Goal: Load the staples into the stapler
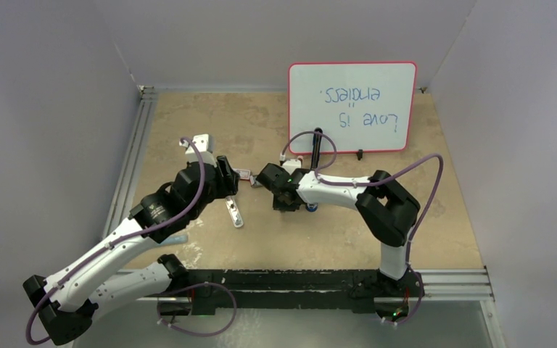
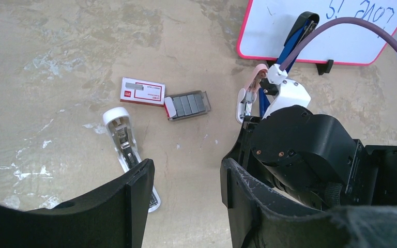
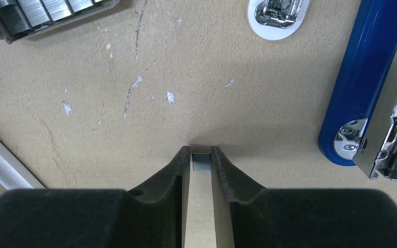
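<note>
Staples not yet in the stapler: dark-grey block lying in an open tray near the middle of a tan table. At far left, left gripper high over the table, jaws spread wide, grasping nothing. Just ahead of it, a white oblong bar lying flat. Next, a red-and-white box, touching or almost touching the tray of staples on its right. Further right, a small pink piece, then right gripper, clenched at the very tips on a small grey strip, seemingly one strip of staples, close over the table. To its right, the stapler, apparently swung open, blue top and bare chrome rail side by side. Behind, a whiteboard propped upright. Main hazard: loss of the strip, thin and slick, pinched only at the fingertips. Any twist or knock against the rail's edge likely to tip it, snap it, or drop it beside the channel rather than into it. Also possible: a crooked approach, jamming the strip partway
</note>
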Controlling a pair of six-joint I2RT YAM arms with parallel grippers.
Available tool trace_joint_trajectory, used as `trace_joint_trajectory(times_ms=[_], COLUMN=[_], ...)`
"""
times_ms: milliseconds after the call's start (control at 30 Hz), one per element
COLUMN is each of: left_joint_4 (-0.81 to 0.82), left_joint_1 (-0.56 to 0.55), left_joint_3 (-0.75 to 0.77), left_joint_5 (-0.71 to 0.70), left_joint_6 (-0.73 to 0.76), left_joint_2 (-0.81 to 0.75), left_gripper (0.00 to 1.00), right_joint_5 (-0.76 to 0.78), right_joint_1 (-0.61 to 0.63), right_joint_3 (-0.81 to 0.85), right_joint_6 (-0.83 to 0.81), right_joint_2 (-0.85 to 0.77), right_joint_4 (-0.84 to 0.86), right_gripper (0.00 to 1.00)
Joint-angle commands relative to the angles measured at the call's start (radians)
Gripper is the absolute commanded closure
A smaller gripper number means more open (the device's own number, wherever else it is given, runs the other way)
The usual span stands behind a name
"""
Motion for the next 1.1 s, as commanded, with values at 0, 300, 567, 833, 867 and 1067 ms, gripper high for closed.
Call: trace_joint_trajectory(times_ms=[0,300,567,833,867,1067], left_joint_4=[0.039,0.037,0.036,0.035,0.035,0.035], left_joint_1=[-0.001,-0.001,-0.002,-0.001,-0.001,-0.001], left_joint_3=[-0.002,-0.002,-0.002,-0.002,-0.002,-0.002], left_joint_5=[0.0,-0.003,-0.004,-0.004,-0.005,-0.004], left_joint_6=[0.001,-0.001,0.0,-0.002,-0.002,-0.003], left_joint_2=[-0.016,-0.015,-0.014,-0.012,-0.012,-0.012], left_gripper=[0.5,0.5,0.5,0.5,0.5,0.5], right_joint_5=[0.033,0.053,0.081,0.091,0.09,0.091], right_joint_1=[0.007,0.011,0.017,0.02,0.021,0.022], right_joint_3=[0.045,0.051,0.069,0.067,0.065,0.058], right_joint_6=[0.028,0.016,-0.03,-0.057,-0.06,-0.049], right_joint_2=[0.018,0.043,0.067,0.076,0.077,0.057], right_joint_4=[-0.032,-0.049,-0.076,-0.081,-0.079,-0.083], right_gripper=[0.77,0.78,0.74,0.76,0.78,0.83])
